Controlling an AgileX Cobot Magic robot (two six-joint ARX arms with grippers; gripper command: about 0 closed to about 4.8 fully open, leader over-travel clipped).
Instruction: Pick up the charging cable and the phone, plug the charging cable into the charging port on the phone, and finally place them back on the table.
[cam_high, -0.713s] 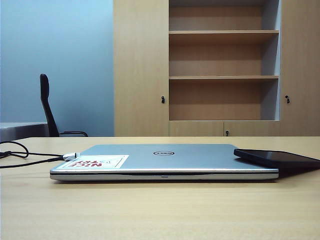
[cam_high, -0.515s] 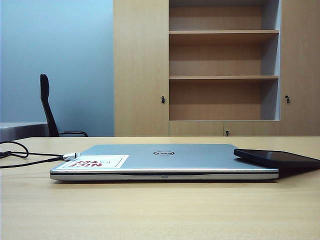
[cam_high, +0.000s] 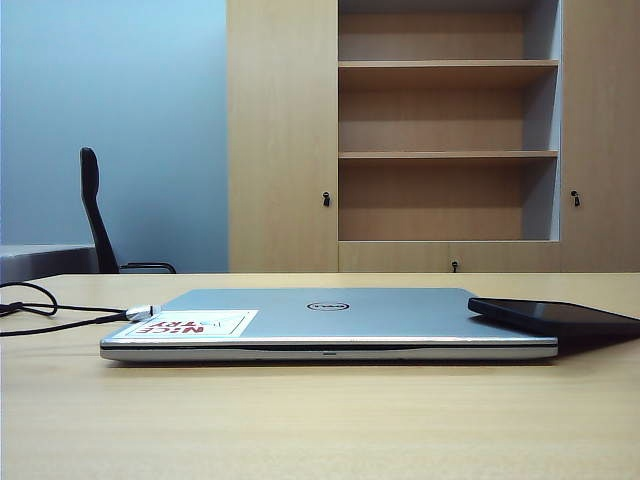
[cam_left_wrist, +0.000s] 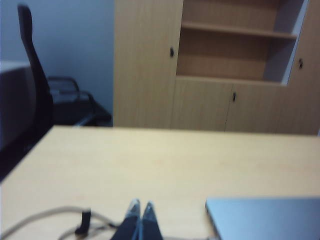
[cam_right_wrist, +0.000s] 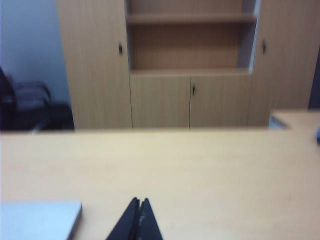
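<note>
Nearest in the exterior view is bare table. Beyond it a closed laptop lies flat. At its 3 o'clock the phone rests with one end on the lid. At its 9 o'clock the charging cable trails over the wood, its plug touching the laptop's corner. Neither arm shows here. In the wrist views, the left gripper and right gripper hover with jaws pressed together, holding nothing. At 12 o'clock, far back, stands a shelf cabinet.
</note>
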